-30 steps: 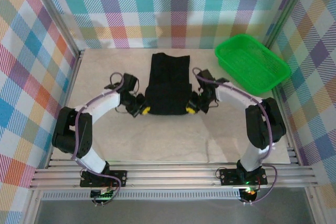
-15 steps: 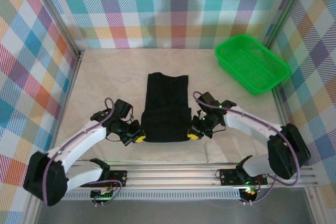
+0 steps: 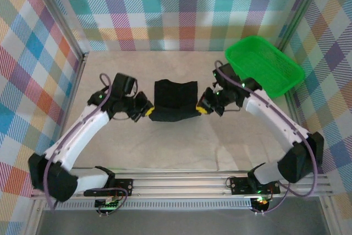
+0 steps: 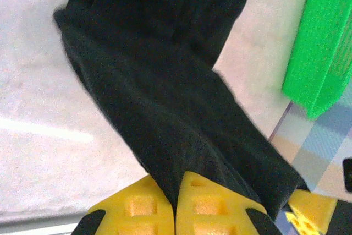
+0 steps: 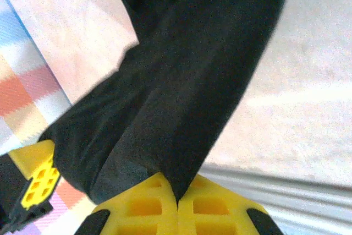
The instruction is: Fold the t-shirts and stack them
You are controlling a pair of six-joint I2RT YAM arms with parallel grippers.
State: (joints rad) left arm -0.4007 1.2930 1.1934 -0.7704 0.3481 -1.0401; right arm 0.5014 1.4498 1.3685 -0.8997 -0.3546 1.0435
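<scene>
Mid-table, shirt (image 3: 175, 100) spans between left gripper (image 3: 145, 112), clamped on near-left corner, and right gripper (image 3: 202, 108), clamped on near-right; held edge runs left-right; cloth lies beyond; arms equally near

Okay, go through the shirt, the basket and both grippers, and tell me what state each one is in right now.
t-shirt: doubled over, near edge held up above the table, pinched at both near corners.
left gripper: shut on the t-shirt's left corner.
right gripper: shut on the t-shirt's right corner.
basket: upright, empty, apart from the t-shirt.
</scene>
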